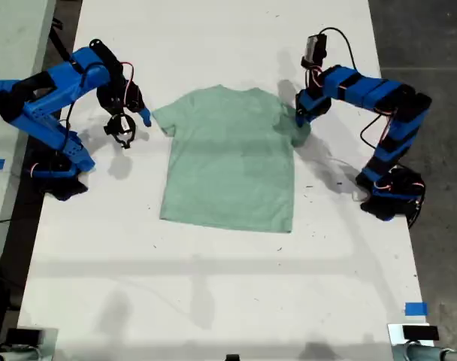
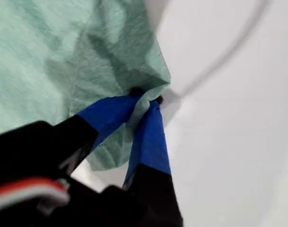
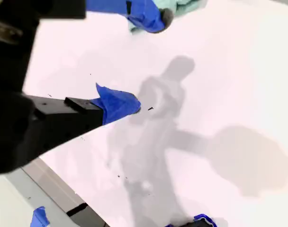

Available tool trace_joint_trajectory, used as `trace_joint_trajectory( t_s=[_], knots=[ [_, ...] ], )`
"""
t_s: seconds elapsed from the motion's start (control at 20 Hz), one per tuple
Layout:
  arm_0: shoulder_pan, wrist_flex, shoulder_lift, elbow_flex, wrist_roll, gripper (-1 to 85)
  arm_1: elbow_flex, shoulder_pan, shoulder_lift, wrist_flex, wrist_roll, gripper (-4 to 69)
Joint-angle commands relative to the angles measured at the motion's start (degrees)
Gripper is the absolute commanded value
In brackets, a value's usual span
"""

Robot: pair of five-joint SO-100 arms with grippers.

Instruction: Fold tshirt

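Note:
The pale mint-green tshirt [image 1: 228, 162] lies flat on the white table, neck toward the far edge. My first gripper [image 1: 302, 119] is at the sleeve on the exterior view's right, shut on a bunched fold of that sleeve [image 2: 134, 61], its blue fingertips [image 2: 148, 123] pinched together [image 2: 146, 99]. My second gripper [image 1: 134, 124] hangs open just beside the sleeve on the exterior view's left. Its jaws stand wide apart [image 3: 146, 61] over bare table with nothing between them. One blue fingertip [image 3: 148, 16] reaches the sleeve's edge [image 3: 186, 5].
The white table [image 1: 213, 286] runs on toward the near edge. Both arm bases [image 1: 59, 169] [image 1: 390, 199] stand at the table's sides. Blue tape marks [image 1: 415, 308] sit near the edges. A dark floor lies beyond the exterior view's right side.

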Motion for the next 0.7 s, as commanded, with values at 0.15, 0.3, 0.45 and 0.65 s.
trace_joint_trajectory(
  t_s=[0.15,0.3,0.45,0.65],
  knots=[
    [1.49,0.35,0.62,-4.13,-1.14,20.2,-17.67,-2.46,10.72,21.18,2.90,-1.4],
    [1.76,0.35,0.70,-4.13,-1.41,20.3,-29.27,-8.44,7.47,24.43,8.26,-1.4],
    [1.93,0.35,0.79,-4.13,-1.58,20.3,-45.79,-16.44,-2.11,27.16,14.50,-1.4],
    [2.46,0.00,0.97,-3.60,-1.93,20.4,-52.82,-23.38,-9.58,19.07,21.27,-1.5]
  ],
)
